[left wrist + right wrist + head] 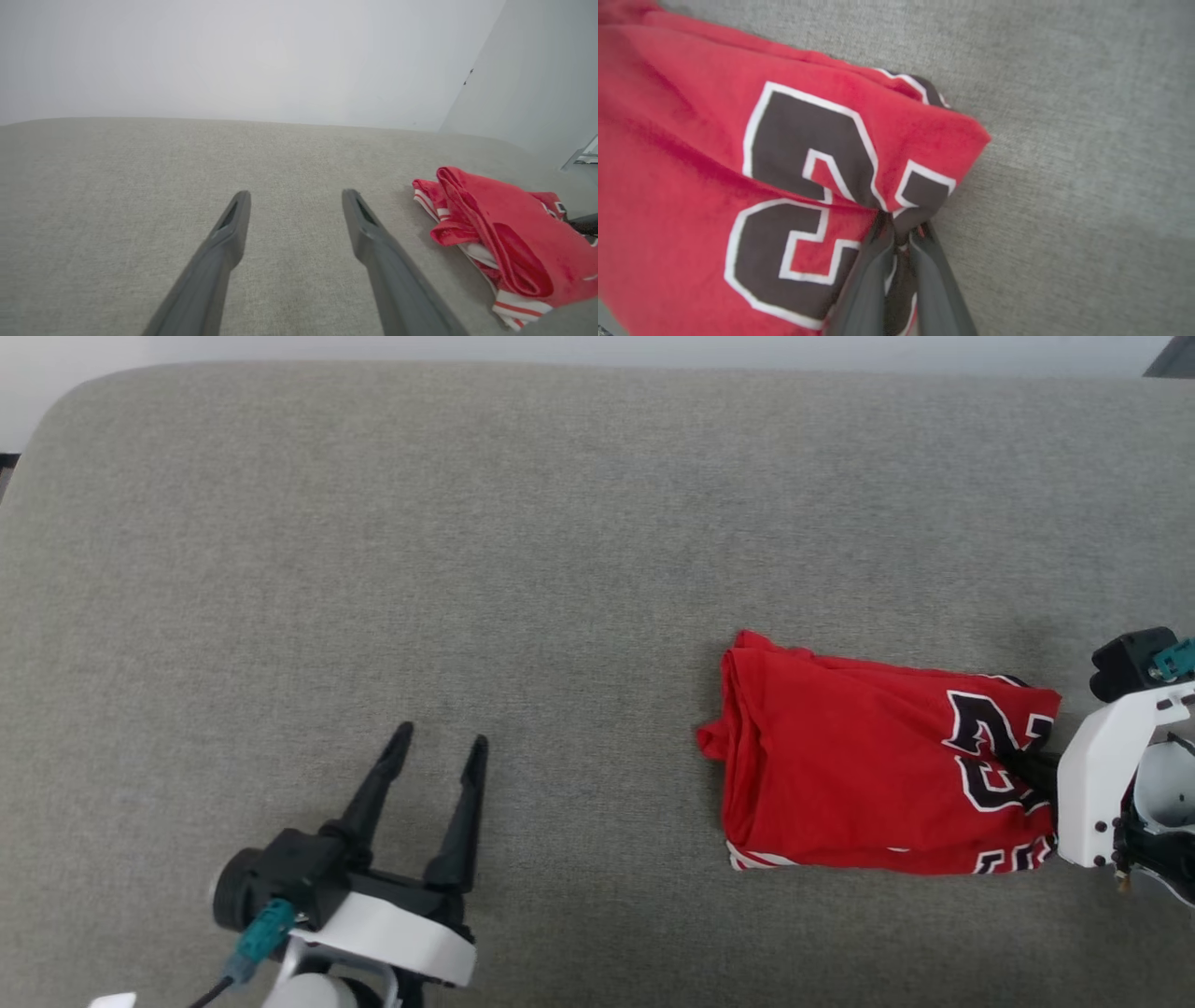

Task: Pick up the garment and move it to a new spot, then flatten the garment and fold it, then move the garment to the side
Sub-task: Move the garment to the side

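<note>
The garment [840, 775], a red jersey with black white-edged numbers, lies folded into a rough rectangle on the grey surface at the right. My right gripper [1027, 767] comes in from the right edge and is shut on the garment's right edge beside the numbers. In the right wrist view the garment [714, 154] bunches between the closed fingertips of the right gripper [900, 228]. My left gripper [439, 739] rests open over bare fabric at the lower left, far from the garment. The left wrist view shows the left gripper [295, 198] with spread fingers and the garment [504, 242] off to the right.
The grey upholstered surface [467, 541] spreads wide to the back and left, with a rounded far-left corner. A pale wall [233, 56] stands behind it. The surface's right end runs past the right arm.
</note>
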